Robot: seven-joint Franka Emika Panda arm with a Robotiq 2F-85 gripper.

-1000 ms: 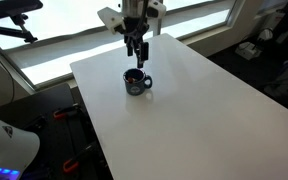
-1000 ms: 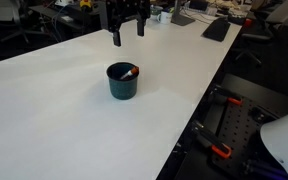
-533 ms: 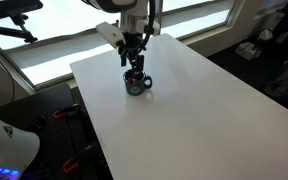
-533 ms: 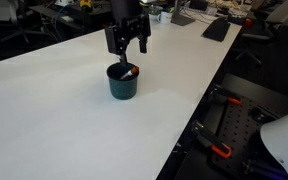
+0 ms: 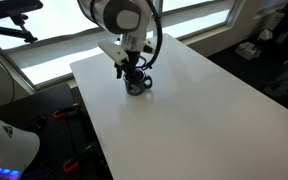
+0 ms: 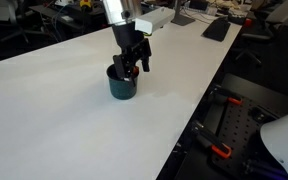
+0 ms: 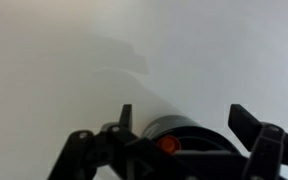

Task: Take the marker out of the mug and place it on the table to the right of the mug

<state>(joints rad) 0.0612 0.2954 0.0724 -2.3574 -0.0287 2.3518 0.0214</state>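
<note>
Wrist view, L to R: my pincer [image 7: 180, 112] is spread wide and pinches nothing. One jaw stands at abt 10 o'clock of the mug [image 7: 189, 128], the other at abt 2 o'clock, so the mug sits btwn them at the 6 o'clock edge of the view. The marker [image 7: 167, 145] is inside the mug. Only its orange end shows, in the dark mouth a bit L of centre, apart from both jaws as far as I can see. From 9 round to 3 o'clock is bare white counter [image 7: 64, 60].

In an exterior view the pincer [image 6: 131, 68] hangs tilted w/ its tips at the mug's [image 6: 121, 86] rim, toward the 2 o'clock side. The mug stands upright on the counter [image 6: 54, 115]. I can't make out the marker there, the pincer covers it.

In an exterior view from the other side, the pincer [image 5: 131, 72] is just over the mug [image 5: 136, 88]. The counter [image 5: 204, 110] runs off toward 4 o'clock, well past the mug.
</note>
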